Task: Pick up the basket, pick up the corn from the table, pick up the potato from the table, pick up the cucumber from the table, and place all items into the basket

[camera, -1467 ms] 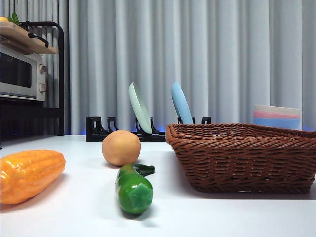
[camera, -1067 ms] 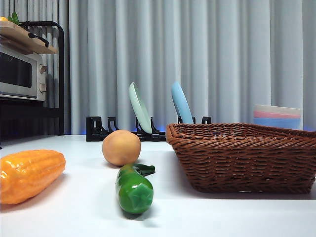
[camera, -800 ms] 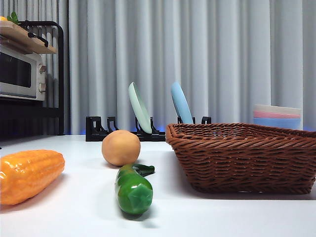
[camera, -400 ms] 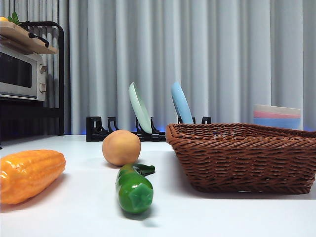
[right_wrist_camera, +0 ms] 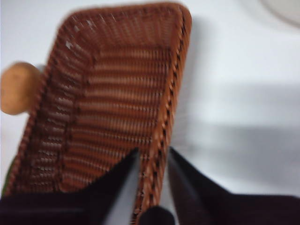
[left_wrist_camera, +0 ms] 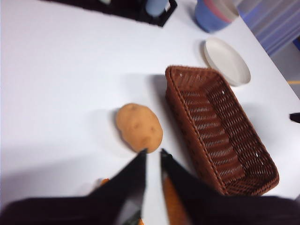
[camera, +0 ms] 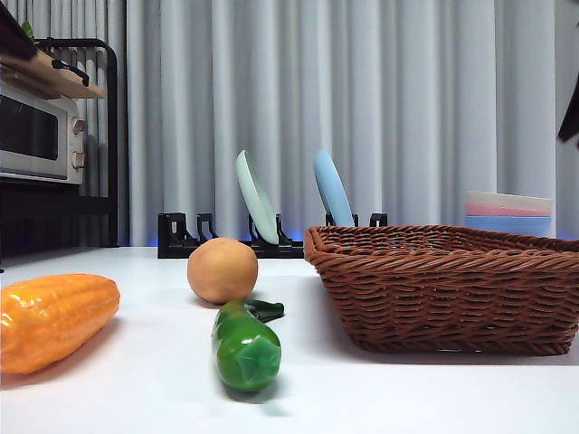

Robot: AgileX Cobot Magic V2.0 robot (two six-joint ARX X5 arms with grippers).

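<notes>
Basket (camera: pixel 448 287) is sitting empty on the table (camera: pixel 380 398), with potato (camera: pixel 222 270) just beside its long side, cucumber (camera: pixel 244 344) in front of the potato, corn (camera: pixel 52 318) further off to the side. Right gripper (right_wrist_camera: pixel 151 157) is hanging above the basket's long rim, jaws slightly parted and holding nothing; left gripper (left_wrist_camera: pixel 152 157) is hovering high up at the far left, also narrowly parted and empty. Risk as I'm reading it: the right jaws are lining up on a thin flared rim, so a slightly off descent could be tipping or shoving the basket into the potato.
</notes>
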